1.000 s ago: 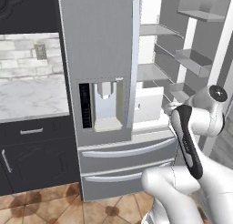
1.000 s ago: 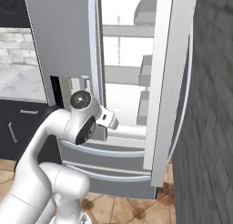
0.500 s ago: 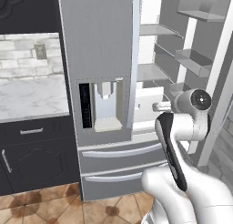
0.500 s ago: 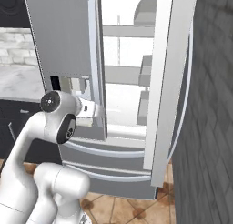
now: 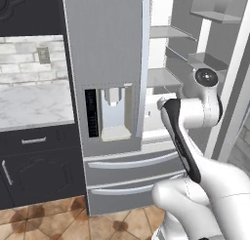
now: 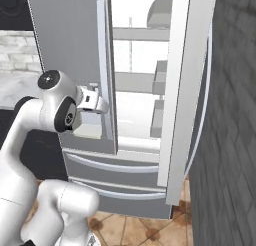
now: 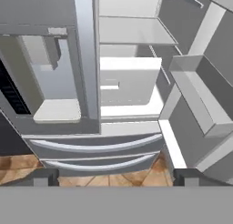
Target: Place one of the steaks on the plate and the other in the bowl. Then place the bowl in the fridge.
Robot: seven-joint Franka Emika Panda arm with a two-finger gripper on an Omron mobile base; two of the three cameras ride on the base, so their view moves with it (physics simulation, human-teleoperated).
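One fridge (image 5: 110, 63) door hangs open (white shelves inside), and the gripper (image 7: 116, 176) fingers are spread wide, holding nothing.

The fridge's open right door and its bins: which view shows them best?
The hand view: the fridge fills it, and the open right door faces the camera with its bins clear. The left base view shows the door partly behind the arm. The right base view shows the door edge-on, partly hiding its bins.
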